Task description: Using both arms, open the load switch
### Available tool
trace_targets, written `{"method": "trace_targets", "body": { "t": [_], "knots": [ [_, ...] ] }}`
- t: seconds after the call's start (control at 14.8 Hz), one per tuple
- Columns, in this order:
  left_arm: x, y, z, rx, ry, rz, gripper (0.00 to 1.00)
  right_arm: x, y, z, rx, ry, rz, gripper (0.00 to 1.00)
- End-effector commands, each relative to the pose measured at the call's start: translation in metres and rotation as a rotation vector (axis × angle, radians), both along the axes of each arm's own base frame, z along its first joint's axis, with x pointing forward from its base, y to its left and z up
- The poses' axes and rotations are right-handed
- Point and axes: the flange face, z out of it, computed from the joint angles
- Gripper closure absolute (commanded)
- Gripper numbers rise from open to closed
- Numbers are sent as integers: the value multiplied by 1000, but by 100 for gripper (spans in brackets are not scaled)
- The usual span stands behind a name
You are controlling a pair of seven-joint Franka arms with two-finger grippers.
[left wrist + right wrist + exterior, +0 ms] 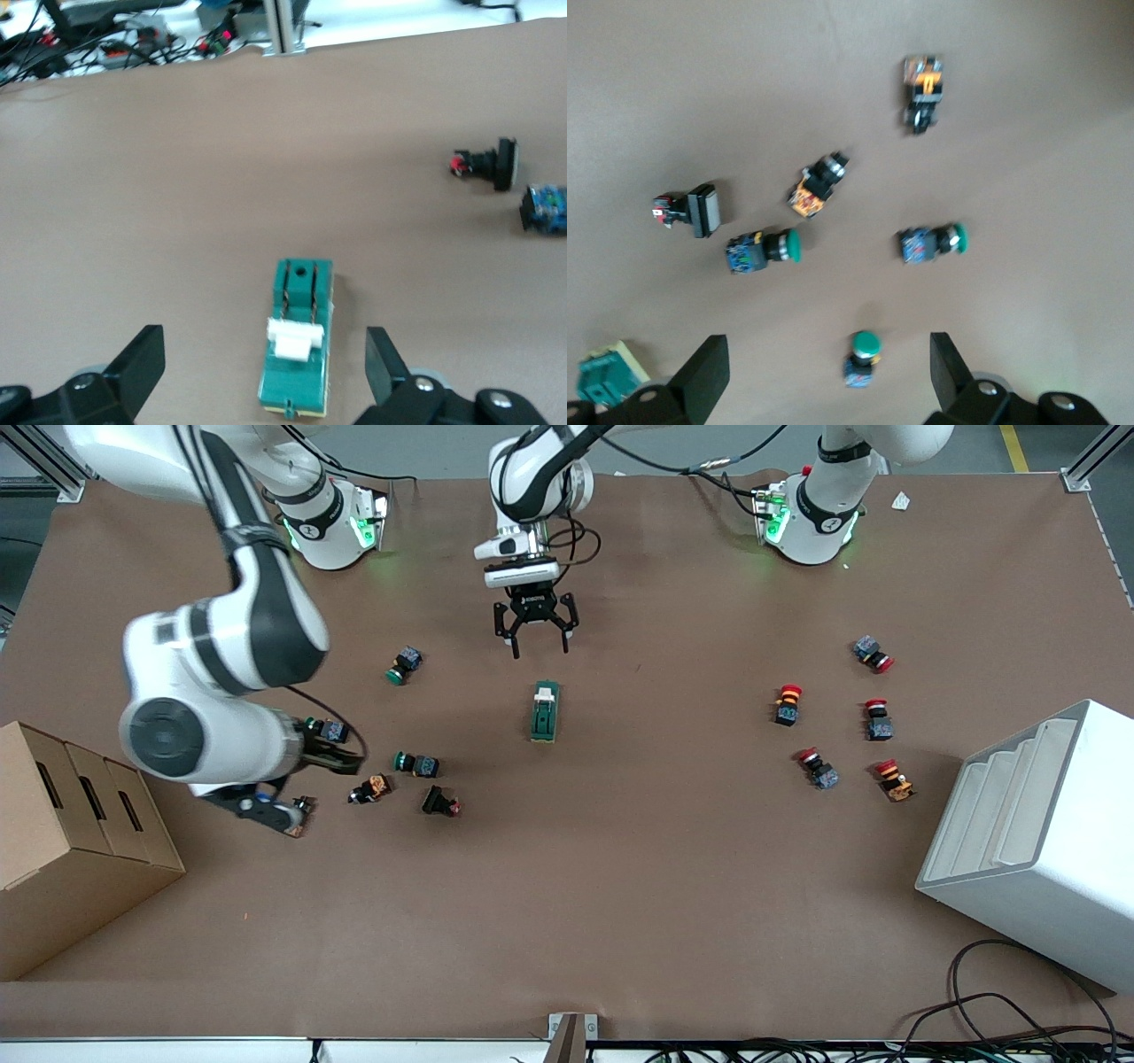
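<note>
The load switch [544,711] is a dark green block with a white lever, lying flat at the middle of the table. In the left wrist view the load switch [299,354] lies below and between the two black fingers, untouched. My left gripper [540,648] [263,343] hangs open above the switch's end that points to the robot bases. My right gripper [828,354] is open and empty, up in the air over the group of push buttons toward the right arm's end. A corner of the load switch [602,381] shows there. The right arm [221,655] hides most of its hand in the front view.
Green-capped and orange push buttons [416,763] lie scattered toward the right arm's end. Red-capped push buttons [788,704] lie toward the left arm's end. A cardboard box [71,841] and a white bin [1036,841] stand at the two table ends, nearer the front camera.
</note>
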Motion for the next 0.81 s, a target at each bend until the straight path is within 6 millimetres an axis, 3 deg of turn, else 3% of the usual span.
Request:
{"method": "trace_targets", "body": {
  "t": [0.0,0.2,0.4,0.61,0.74],
  "knots": [
    [34,6,67,20,119,15,0,-2,-55,27,22,-29,147,0],
    [90,36,141,54,221,4,0,0,-106,48,40,-56,226,0],
    [144,84,212,22,325,9,0,-4,-138,63,55,-72,249,0],
    [197,152,277,-8,453,48,0,-5,-150,73,55,-79,236,0],
    [227,197,303,15,517,75,0,-2,-151,79,52,-95,232,0]
  ]
}}
